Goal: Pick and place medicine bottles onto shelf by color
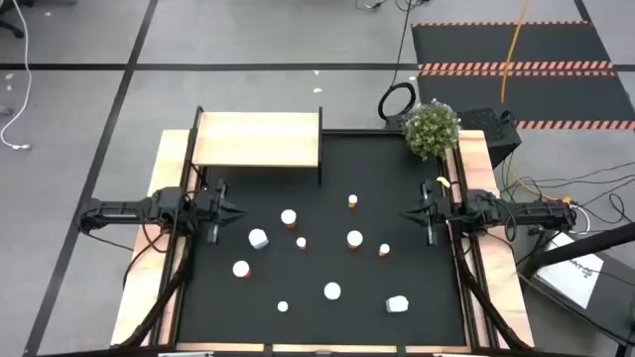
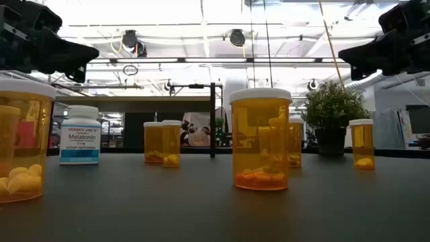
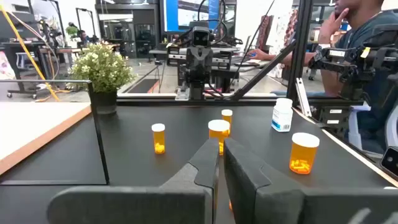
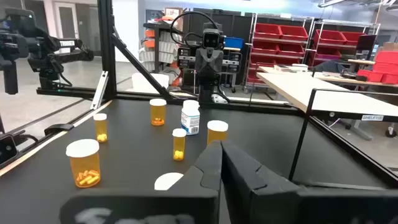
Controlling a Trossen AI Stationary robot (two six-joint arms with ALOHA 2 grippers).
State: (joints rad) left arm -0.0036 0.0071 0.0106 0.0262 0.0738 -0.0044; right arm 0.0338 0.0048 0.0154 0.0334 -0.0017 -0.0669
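Observation:
Several medicine bottles stand scattered on the black mat (image 1: 327,178), most of them orange with white caps (image 1: 354,238) (image 2: 261,140). A white one with a bluish label (image 2: 79,134) (image 3: 282,116) stands among them. The shelf (image 1: 258,139), a light-wood board on thin black legs, stands bare at the mat's far left corner. My left gripper (image 1: 241,212) (image 3: 217,158) hovers shut at the mat's left edge, pointing level toward the bottles. My right gripper (image 1: 402,214) (image 4: 221,155) hovers shut at the right edge, facing it. Neither touches a bottle.
A potted plant (image 1: 432,129) stands at the far right corner of the mat. Light-wood table strips (image 1: 149,258) run along both sides outside the mat. A person (image 3: 367,37) sits beyond the table's near side.

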